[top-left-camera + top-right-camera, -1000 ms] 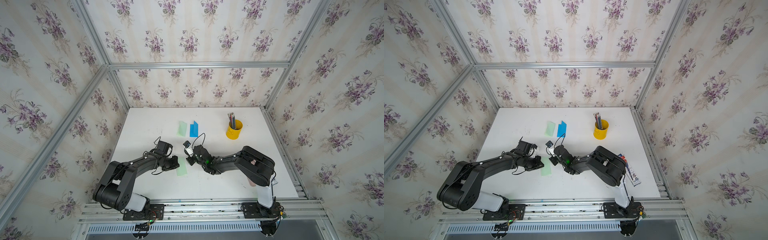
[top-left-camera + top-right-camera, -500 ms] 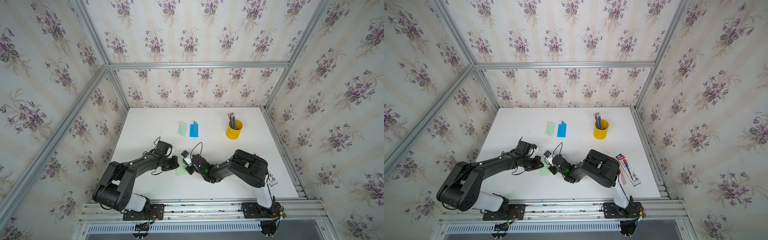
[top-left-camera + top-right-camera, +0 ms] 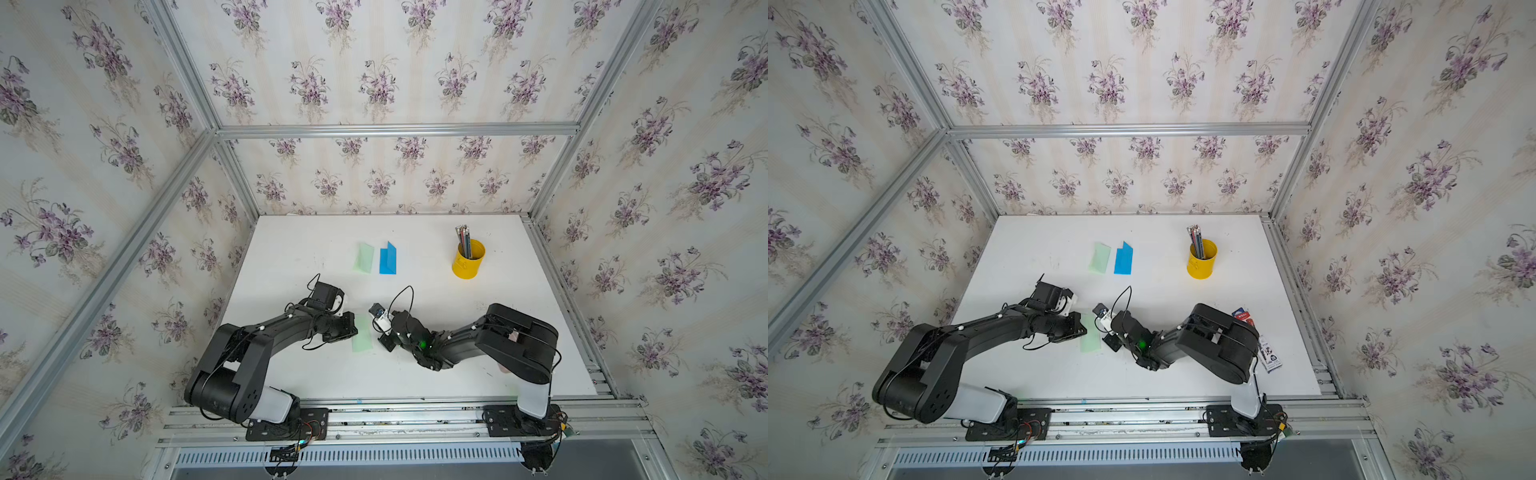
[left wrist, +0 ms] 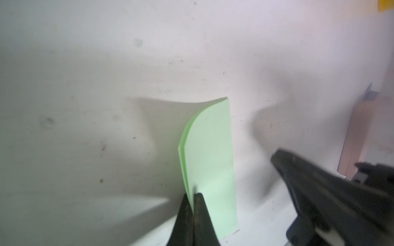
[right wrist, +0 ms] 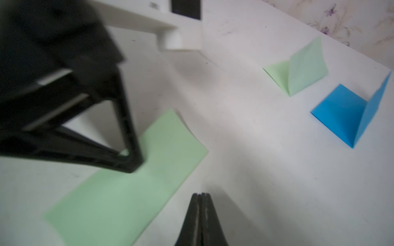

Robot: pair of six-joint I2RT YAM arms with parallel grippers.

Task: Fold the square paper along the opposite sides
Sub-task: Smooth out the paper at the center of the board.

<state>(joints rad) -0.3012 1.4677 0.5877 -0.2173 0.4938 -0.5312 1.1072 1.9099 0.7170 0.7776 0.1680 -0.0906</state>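
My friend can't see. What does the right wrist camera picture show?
A folded green paper lies on the white table, with the shut left pincer touching it. The right pincer, also shut, is beside the paper. A second green paper and a blue paper, both half folded, lie farther off.

I note both arms lying low over the table, each reaching inward from its base. The left arm is bent sharply at the elbow, forearm stretched toward the centre. The left gripper points down at the surface, jaws pressed together. The right arm is folded at the elbow, forearm angled inward. The right gripper is likewise closed, empty, tips tight together. The two grippers face each other, near but apart.
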